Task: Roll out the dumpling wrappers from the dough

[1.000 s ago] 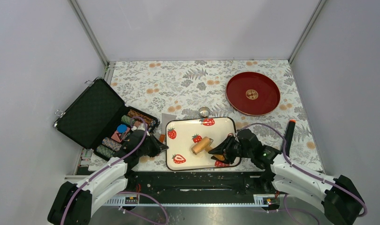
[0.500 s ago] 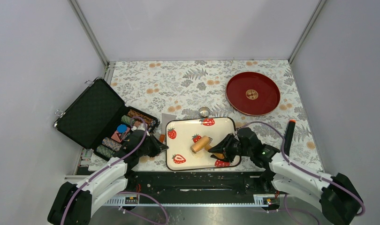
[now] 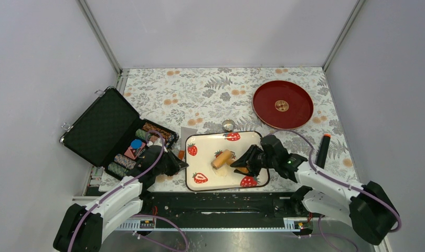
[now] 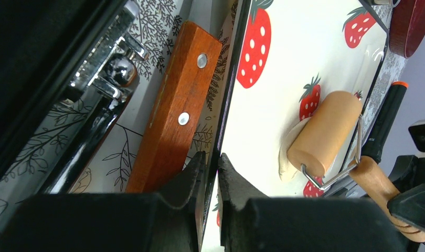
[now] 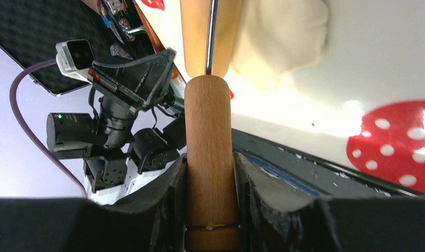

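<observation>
The strawberry tray [image 3: 242, 144] lies at the near middle of the table. My left gripper [image 3: 183, 164] is shut on its left rim [image 4: 227, 131], one finger on each side of the dark edge. The wooden roller [image 3: 222, 158] rests on the tray, and my right gripper [image 3: 242, 166] is shut on its handle [image 5: 208, 131]. The dough [image 4: 288, 152] is a pale flattened scrap that pokes out from under the roller's barrel [image 4: 326, 131], also seen as a soft cream sheet [image 5: 284, 37] in the right wrist view. No dumpling wrappers show.
A red plate [image 3: 282, 104] sits at the far right and a small metal ring cutter [image 3: 229, 125] just beyond the tray. An open black case [image 3: 103, 126] with chips stands left. A wooden-handled tool [image 4: 173, 105] lies beside the tray; a black orange-tipped tool [image 3: 323, 147] lies right.
My right gripper has pushed the roller a little away from the near edge across the tray. The left gripper has kept its hold on the rim.
</observation>
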